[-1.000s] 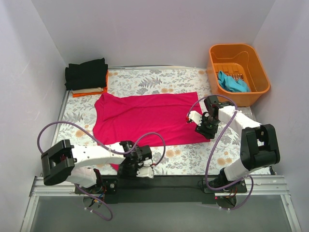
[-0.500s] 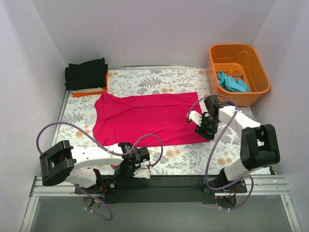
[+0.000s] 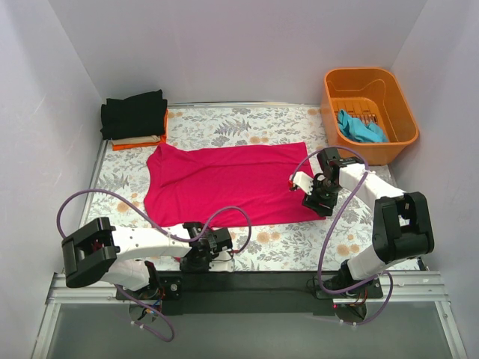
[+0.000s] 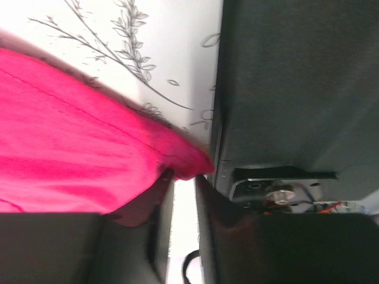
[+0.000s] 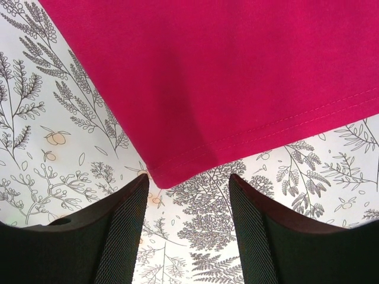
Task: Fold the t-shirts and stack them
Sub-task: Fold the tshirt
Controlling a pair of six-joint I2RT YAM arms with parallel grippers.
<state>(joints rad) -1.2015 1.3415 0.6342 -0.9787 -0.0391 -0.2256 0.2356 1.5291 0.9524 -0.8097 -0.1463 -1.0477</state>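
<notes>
Bright magenta-pink cloth t-shirt [image 3: 224, 183] spread flat mid floral-printed table [image 3: 284, 120], left gripper [image 4: 185, 180] at table's near edge, jaws pinching the shirt's edge, right gripper [image 5: 188, 183] toward table's right side, jaws apart astride a hem corner.

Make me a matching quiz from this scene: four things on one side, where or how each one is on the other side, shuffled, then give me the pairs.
1. pink shirt
2. teal shirt
3. black shirt
4. right gripper

A. in the basket
B. open, over a shirt corner
C. folded, far left corner
D. spread flat on the table

Pairs: 1-D, 2-A, 3-C, 4-B
</notes>
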